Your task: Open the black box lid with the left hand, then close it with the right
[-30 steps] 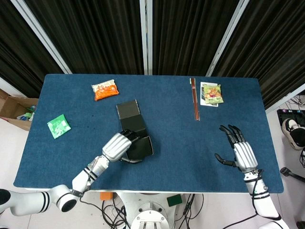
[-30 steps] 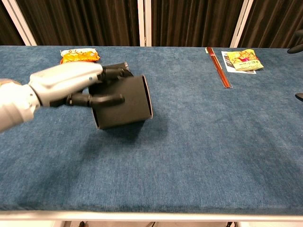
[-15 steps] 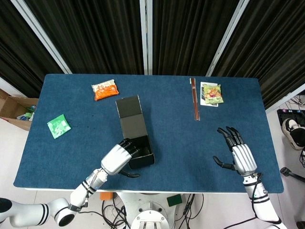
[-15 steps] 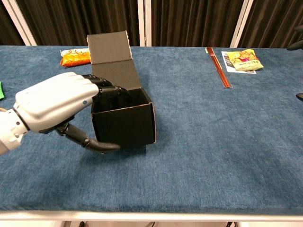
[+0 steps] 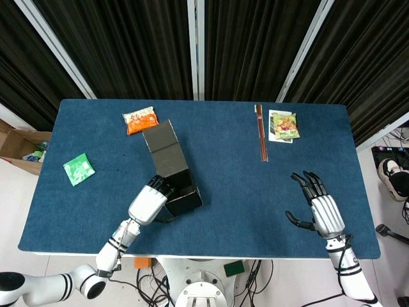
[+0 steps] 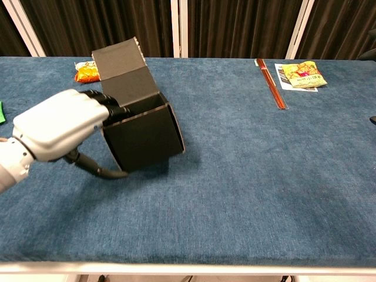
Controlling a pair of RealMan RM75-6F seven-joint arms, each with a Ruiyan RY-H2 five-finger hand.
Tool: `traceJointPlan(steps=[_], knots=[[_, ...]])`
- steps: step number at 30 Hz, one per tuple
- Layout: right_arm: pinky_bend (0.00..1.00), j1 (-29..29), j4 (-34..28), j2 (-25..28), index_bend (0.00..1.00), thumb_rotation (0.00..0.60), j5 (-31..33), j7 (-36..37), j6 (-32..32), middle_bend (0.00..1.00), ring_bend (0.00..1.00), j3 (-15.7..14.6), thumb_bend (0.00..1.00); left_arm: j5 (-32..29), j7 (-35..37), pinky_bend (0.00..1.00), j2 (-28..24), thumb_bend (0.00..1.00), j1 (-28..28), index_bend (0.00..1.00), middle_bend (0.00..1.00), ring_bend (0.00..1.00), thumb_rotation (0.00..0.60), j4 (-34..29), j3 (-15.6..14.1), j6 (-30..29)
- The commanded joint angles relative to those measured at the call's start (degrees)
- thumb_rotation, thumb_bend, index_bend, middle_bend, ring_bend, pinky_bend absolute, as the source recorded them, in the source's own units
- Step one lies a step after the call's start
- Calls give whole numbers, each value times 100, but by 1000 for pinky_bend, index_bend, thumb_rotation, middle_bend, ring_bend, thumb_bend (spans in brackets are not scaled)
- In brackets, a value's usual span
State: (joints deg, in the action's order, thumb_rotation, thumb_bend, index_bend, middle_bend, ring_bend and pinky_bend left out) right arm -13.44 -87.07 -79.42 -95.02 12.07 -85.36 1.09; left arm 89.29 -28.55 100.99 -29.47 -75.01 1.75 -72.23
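Rotated since the earlier frame, the black box [image 5: 181,190] now angles toward the table's left, its lid [image 5: 161,148] still thrown back.
Matte, flat-sided card; the left hand [image 5: 147,203] grips its near-left wall, fingers hooked over the rim. The right hand [image 5: 321,208] rests well apart, empty and splayed. An orange packet [image 5: 140,120] lies just beyond the lid; chopsticks [image 5: 261,132] lie far right.

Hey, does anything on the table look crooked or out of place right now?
The black box sits askew, turned at an angle to the table edge, its lid flipped open behind it. The left hand touches its side wall. Nothing is spilled.
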Motion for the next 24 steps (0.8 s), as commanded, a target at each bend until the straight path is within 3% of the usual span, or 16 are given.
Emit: traceJointPlan(steps=[1,7,12,19,24], knots=[[0,-5,-4,-4,81,600,-1,-8,13,181,24,1,265,-75,-55,231,113,0,-24,294,376,220,342,201,163,-58],[0,1,-3,-2,82,600,-1,2,13,181,24,6,267,-42,-220,230,150,0,-54,293,374,220,343,390,179,-73],[0,24,25,7,83,600,8,50,-11,181,24,6,265,163,-31,228,34,0,129,253,273,176,344,128,-36,-358],[0,-5,-40,118,82,600,-38,5,-29,181,24,51,265,341,781,227,-289,0,625,147,189,164,340,-534,-278,-1064],[0,-20,-224,285,83,600,-100,-83,-118,181,24,120,268,-394,2211,239,-431,0,971,9,92,130,319,-1282,-220,-896]])
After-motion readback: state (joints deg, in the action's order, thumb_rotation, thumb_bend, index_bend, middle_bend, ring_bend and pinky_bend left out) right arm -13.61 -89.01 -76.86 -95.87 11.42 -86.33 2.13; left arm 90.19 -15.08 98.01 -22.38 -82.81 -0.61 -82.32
